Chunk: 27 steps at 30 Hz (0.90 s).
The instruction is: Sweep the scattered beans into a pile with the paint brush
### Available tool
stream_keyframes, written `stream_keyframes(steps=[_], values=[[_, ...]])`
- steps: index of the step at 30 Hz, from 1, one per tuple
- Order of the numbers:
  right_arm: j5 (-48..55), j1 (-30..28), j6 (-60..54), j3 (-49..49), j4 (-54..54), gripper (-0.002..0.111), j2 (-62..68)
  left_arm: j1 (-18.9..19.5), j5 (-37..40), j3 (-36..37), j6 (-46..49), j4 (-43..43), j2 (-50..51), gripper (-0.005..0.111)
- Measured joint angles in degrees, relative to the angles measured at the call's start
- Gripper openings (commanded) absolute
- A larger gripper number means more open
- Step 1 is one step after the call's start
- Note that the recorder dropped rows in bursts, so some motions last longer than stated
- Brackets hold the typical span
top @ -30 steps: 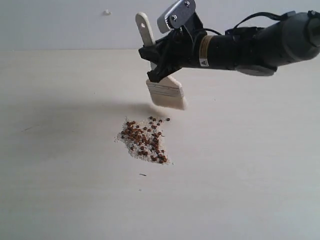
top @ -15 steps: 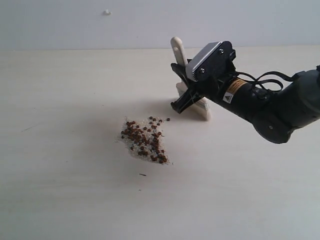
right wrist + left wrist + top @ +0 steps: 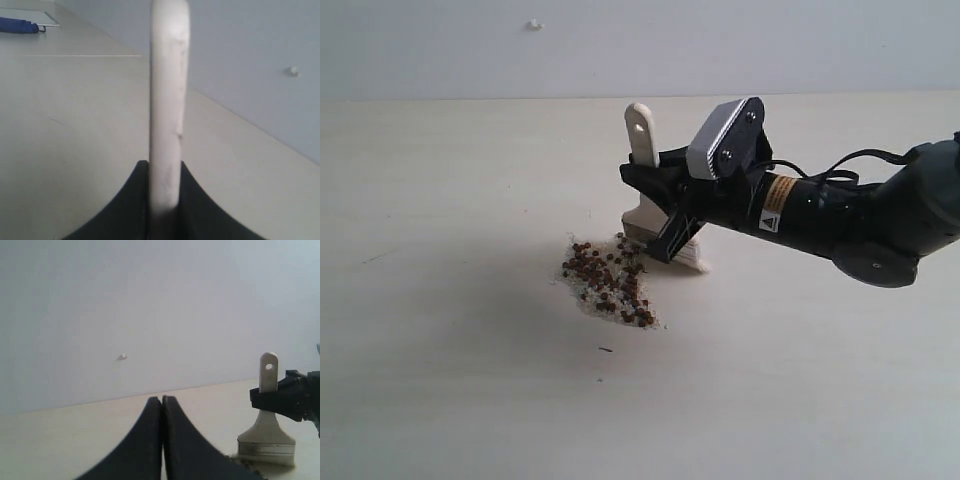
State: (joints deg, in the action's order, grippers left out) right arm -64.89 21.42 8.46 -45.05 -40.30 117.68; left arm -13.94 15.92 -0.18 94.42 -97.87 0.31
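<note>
– On the bench, far left: what is the left tool doing?
– Its jaws are pressed together on nothing, apart from the work.
– Where is the pile?
– Left of centre, with the beans clumped. It lies just left of the paint brush, whose bristles sit at its far right edge, handle upright.
– And the right tool?
– Nearly closed, clamped on the handle. It is the nearer arm, so a leftward stroke seems due.
</note>
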Motion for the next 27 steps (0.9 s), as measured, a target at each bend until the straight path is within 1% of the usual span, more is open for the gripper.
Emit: stream_keyframes(steps=[3,7,15,18,24,27], values=[[-1.48,0.00,2.87,0.00,-3.14,0.000,0.00,0.00,0.00,0.00,0.00,0.00,0.00,0.000],[-1.70,0.00,3.75,0.00,-1.89,0.000,-0.15,0.00,0.00,0.00,0.00,0.00,0.00,0.000],[-1.60,0.00,1.50,0.00,15.50,0.000,-3.57,0.00,0.00,0.00,0.00,0.00,0.00,0.000],[-0.87,0.00,-0.24,0.00,19.12,0.000,-3.71,0.00,0.00,0.00,0.00,0.00,0.00,0.000],[0.34,0.00,-1.64,-3.39,19.48,0.000,-0.52,0.00,0.00,0.00,0.00,0.00,0.00,0.000],[0.98,0.00,0.28,-5.48,17.63,0.000,1.51,0.00,0.00,0.00,0.00,0.00,0.00,0.000]])
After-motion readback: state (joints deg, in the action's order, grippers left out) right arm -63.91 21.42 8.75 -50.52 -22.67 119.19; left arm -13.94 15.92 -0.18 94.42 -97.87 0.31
